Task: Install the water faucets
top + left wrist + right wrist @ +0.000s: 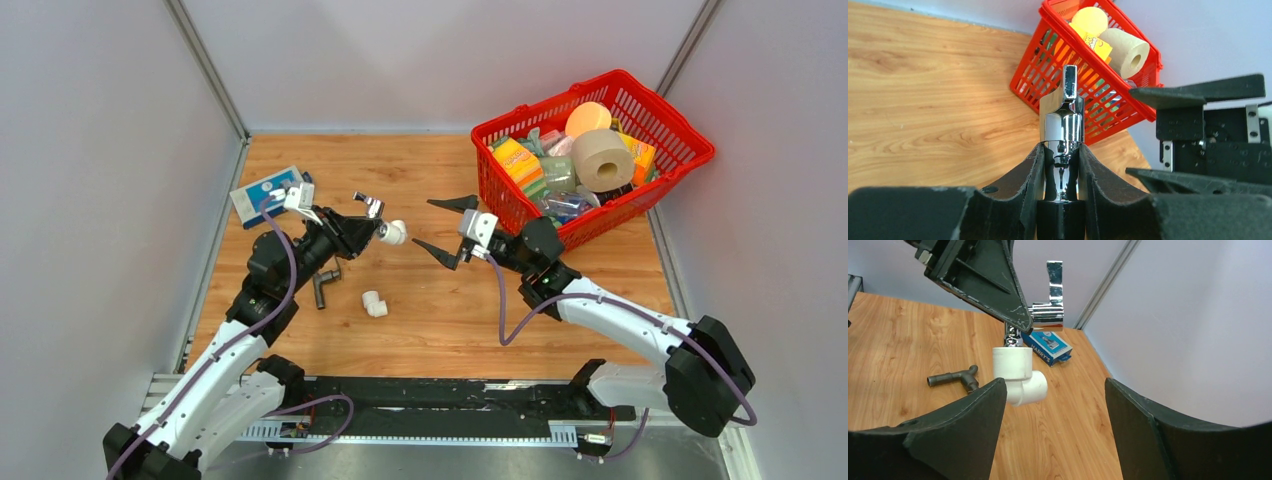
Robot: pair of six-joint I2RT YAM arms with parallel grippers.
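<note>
My left gripper (pixel 366 226) is shut on the shiny chrome faucet (pixel 371 206) and holds it above the table. In the left wrist view the faucet (pixel 1063 125) stands between the fingers (pixel 1034 172). A white elbow fitting (pixel 394 233) sits on the faucet's end; in the right wrist view this fitting (pixel 1018 374) hangs just below the chrome faucet (pixel 1050 295). My right gripper (pixel 446 226) is open and empty, just right of the fitting, which lies by its left finger (pixel 963 420). The dark grey T-shaped pipe fitting lies on the table, also in the right wrist view (pixel 955 378).
A second white elbow fitting (pixel 374 303) lies on the table by the grey pipe fitting. A blue razor box (pixel 265 193) lies at the back left. A red basket (pixel 690 160) full of household items stands at the back right.
</note>
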